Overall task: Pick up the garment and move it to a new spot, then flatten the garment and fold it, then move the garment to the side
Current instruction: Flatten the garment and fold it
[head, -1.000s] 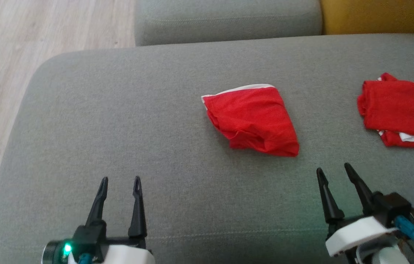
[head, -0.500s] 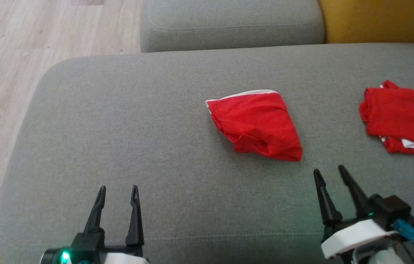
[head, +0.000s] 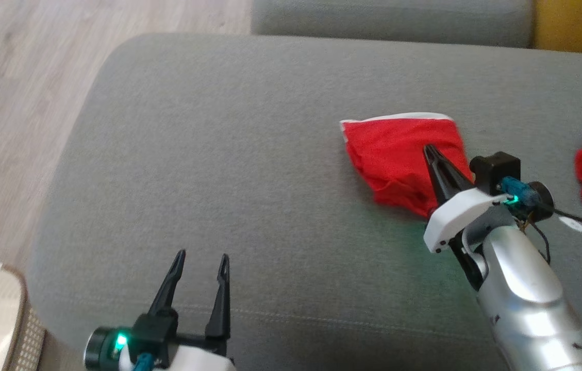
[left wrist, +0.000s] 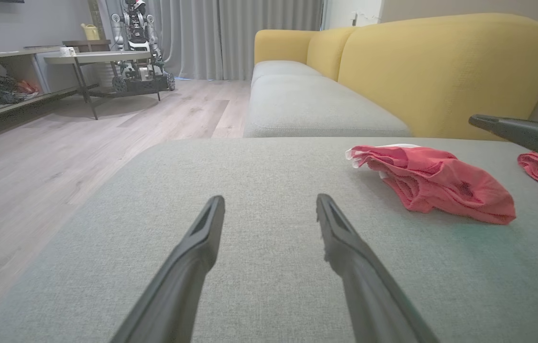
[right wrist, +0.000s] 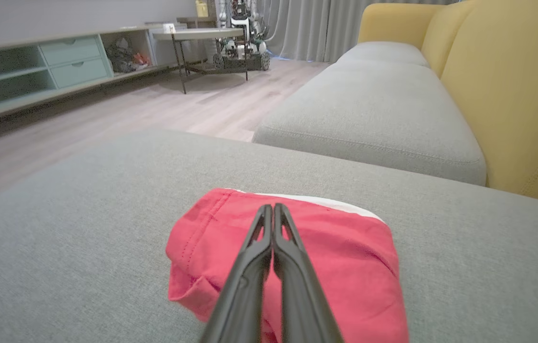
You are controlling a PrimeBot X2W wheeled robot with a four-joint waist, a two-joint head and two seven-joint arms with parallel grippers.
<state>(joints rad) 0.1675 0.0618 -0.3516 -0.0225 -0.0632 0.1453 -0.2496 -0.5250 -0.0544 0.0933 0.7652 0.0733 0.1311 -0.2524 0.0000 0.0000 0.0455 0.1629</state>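
Soft, floppy, light-looking red garment [head: 394,149] on the sofa [head: 218,154], probably easiest pinched at the bunched near edge, right gripper [head: 427,149] closed empty above it, left gripper [head: 203,255] spread wide.

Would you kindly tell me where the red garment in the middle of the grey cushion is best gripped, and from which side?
Probably the bunched near fold of the red garment, approached from the robot's side: layers pile up there, standing proud of the grey cushion, whereas the white-trimmed far edge lies flat. The shut right gripper above it must open first.
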